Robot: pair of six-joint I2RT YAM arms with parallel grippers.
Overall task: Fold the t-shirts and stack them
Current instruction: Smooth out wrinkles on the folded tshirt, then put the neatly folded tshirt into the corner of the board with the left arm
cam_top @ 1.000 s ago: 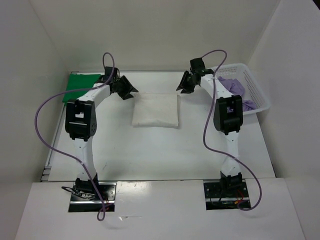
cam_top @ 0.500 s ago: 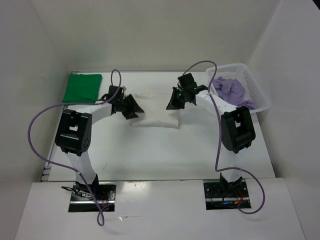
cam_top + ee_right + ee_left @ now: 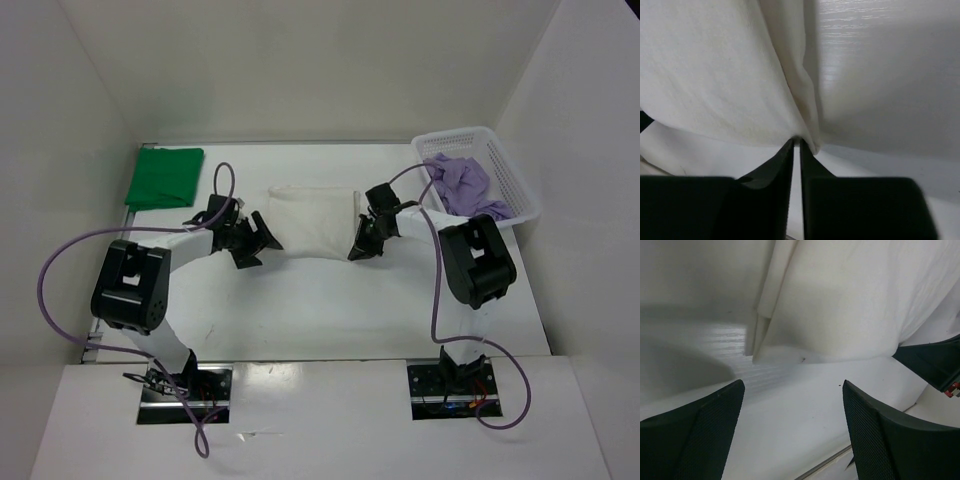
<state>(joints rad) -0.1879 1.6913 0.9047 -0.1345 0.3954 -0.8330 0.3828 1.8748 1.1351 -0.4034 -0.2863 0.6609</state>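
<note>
**While the right gripper (image 3: pixel 796 142) pinches a corner, the left gripper (image 3: pixel 792 385) stands wide**

Where the white t-shirt (image 3: pixel 312 220) ends at its near right corner, the right fingers (image 3: pixel 775 165) are closed almost together on the cloth edge. The left fingers (image 3: pixel 695 435) are spread far apart and hold nothing. The shirt's near left corner lies just ahead of them, apart from both. The green t-shirt (image 3: pixel 165 177) lies folded well beyond the left fingers. The lavender t-shirt (image 3: pixel 462 180) sits in the basket (image 3: pixel 517 185) beyond the right fingers.

One table (image 3: pixel 300 310), three shirts: one green t-shirt (image 3: pixel 164 177), one white t-shirt (image 3: pixel 313 218), one lavender t-shirt (image 3: pixel 462 183). Also one mesh basket (image 3: pixel 513 180) and two robot arms, left arm (image 3: pixel 135 290) and right arm (image 3: pixel 478 265).
</note>
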